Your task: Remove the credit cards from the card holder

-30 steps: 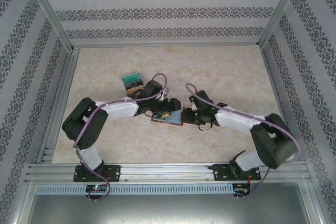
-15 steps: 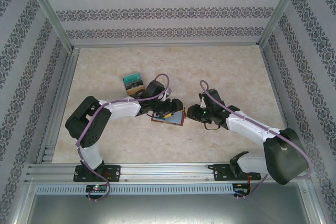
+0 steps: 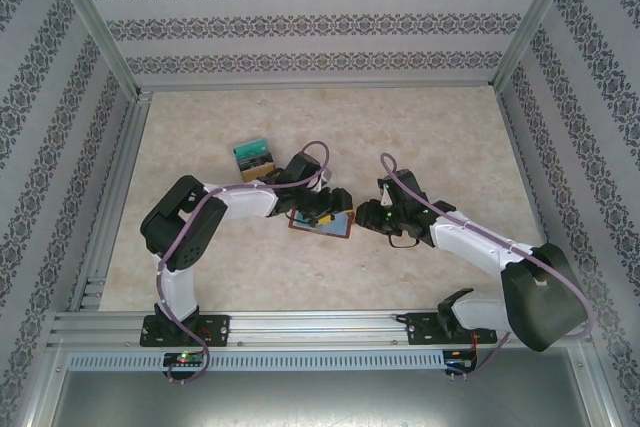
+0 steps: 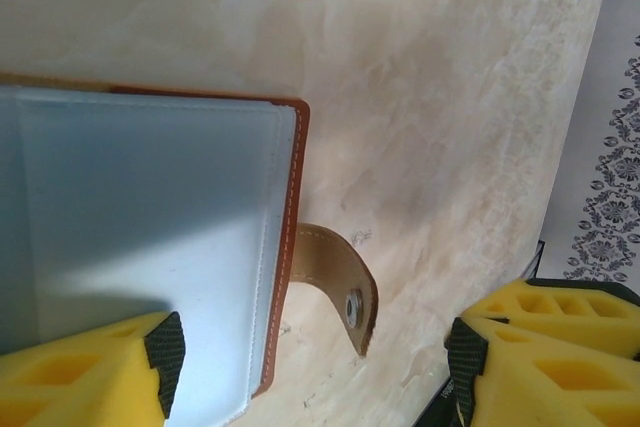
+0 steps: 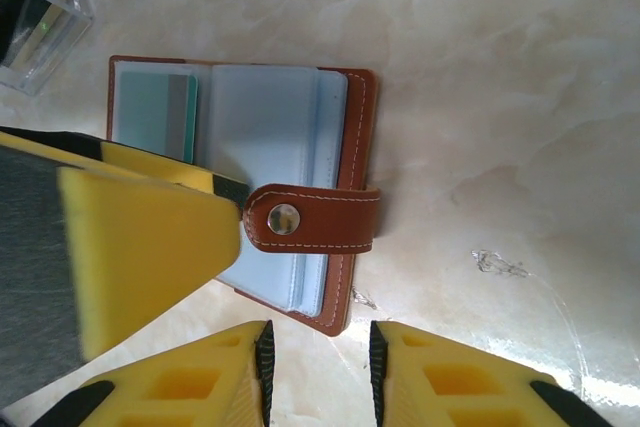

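The brown card holder [image 3: 322, 226] lies open on the table between both grippers, its blue-grey sleeves [image 5: 262, 127] facing up. A teal card [image 5: 152, 113] sits in its left sleeve. The snap tab [image 5: 312, 219] stands up from the wallet's right side; the left wrist view has the tab [image 4: 335, 277] curling off the wallet's edge. My left gripper [image 4: 315, 372] is open, one finger [image 4: 165, 357] over the sleeves and the other past the tab. My right gripper [image 5: 318, 362] stands narrowly open just off the wallet's near corner, holding nothing. Teal, black and tan cards [image 3: 254, 157] lie in a clear plastic box behind the left arm.
The clear plastic box [image 5: 42, 17] lies beyond the wallet's far left corner. The marble tabletop [image 3: 430, 137] is framed by aluminium rails and patterned walls. Open surface stretches behind and to the right of the arms.
The right gripper drew back to the right off the wallet and its arm swung outward, then held still. The left arm's elbow shifted right and its gripper edged further over the wallet.
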Controlling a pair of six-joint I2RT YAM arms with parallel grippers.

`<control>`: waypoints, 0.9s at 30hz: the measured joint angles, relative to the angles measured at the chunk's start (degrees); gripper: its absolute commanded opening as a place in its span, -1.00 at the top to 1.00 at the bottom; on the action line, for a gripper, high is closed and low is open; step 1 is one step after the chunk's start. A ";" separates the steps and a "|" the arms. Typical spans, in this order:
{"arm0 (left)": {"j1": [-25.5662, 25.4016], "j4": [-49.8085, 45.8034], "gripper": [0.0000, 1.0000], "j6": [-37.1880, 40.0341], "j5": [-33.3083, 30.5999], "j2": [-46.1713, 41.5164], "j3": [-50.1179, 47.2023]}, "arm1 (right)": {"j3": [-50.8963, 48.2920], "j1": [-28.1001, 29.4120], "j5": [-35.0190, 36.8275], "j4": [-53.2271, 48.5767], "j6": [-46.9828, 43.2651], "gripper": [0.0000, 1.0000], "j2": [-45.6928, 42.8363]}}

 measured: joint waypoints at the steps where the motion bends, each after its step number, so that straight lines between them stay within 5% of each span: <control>1: 0.07 -0.42 -0.46 0.04 -0.24 -0.66 0.00 | 0.00 0.11 -0.07 0.04 0.02 0.34 0.00; 12: 5.22 -2.89 -0.41 1.77 -1.55 -9.57 -2.71 | 6.12 5.07 -2.40 1.22 1.46 0.42 6.14; 21: 10.97 -7.10 0.70 4.59 -3.39 -13.16 -8.61 | 11.39 6.38 -5.95 5.07 4.09 0.52 17.16; 27: 11.67 -9.22 0.92 7.02 -3.72 -12.35 -8.66 | 14.47 6.38 -7.74 6.23 5.33 0.57 22.51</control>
